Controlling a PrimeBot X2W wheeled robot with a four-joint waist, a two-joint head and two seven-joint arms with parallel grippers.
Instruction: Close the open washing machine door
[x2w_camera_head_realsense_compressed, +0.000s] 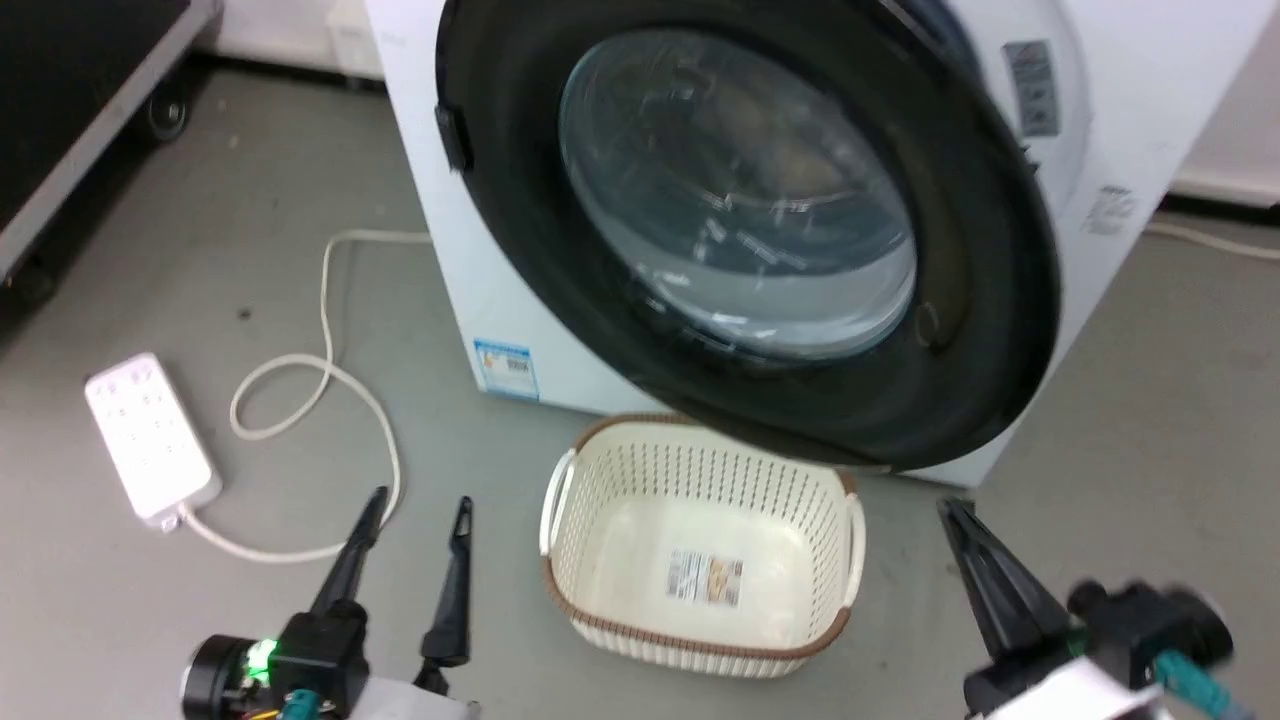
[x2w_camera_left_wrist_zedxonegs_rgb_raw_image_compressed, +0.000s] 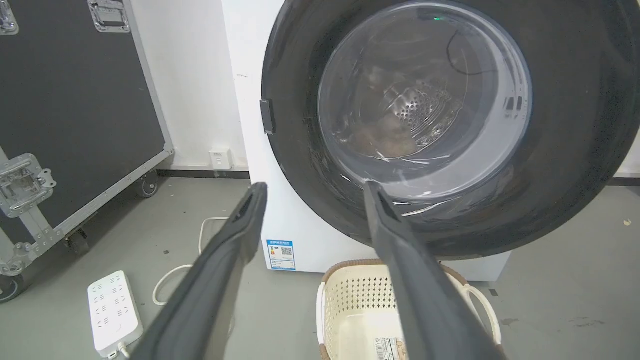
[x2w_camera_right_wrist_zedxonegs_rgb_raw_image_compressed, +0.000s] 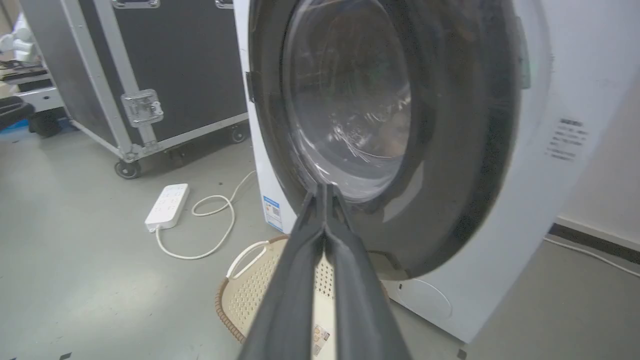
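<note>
Right, the washing machine door (x2w_camera_head_realsense_compressed: 960, 300) is still standing partly open from the white machine (x2w_camera_head_realsense_compressed: 450, 270), with its black rim hanging over the far edge of the laundry basket (x2w_camera_head_realsense_compressed: 560, 500) on the floor. From these angles you can tell that the latch tab (x2w_camera_head_realsense_compressed: 452, 135) on the door's left edge hasn't caught, so treat it as not shut.

Your left gripper (x2w_camera_head_realsense_compressed: 421, 497) is low and well short of the door, fingers spread with nothing between them. Your right gripper (x2w_camera_head_realsense_compressed: 952, 508) has its fingers pressed together, empty, aimed at the lower rim.

Here's the worry: push on the bulging glass and those narrow tips will likely skate off the curve, so go for the rim near the latch side. Too soft a push may let the door bounce back open. And coming in low, you could clip the basket or snag the cord (x2w_camera_head_realsense_compressed: 325, 290).
</note>
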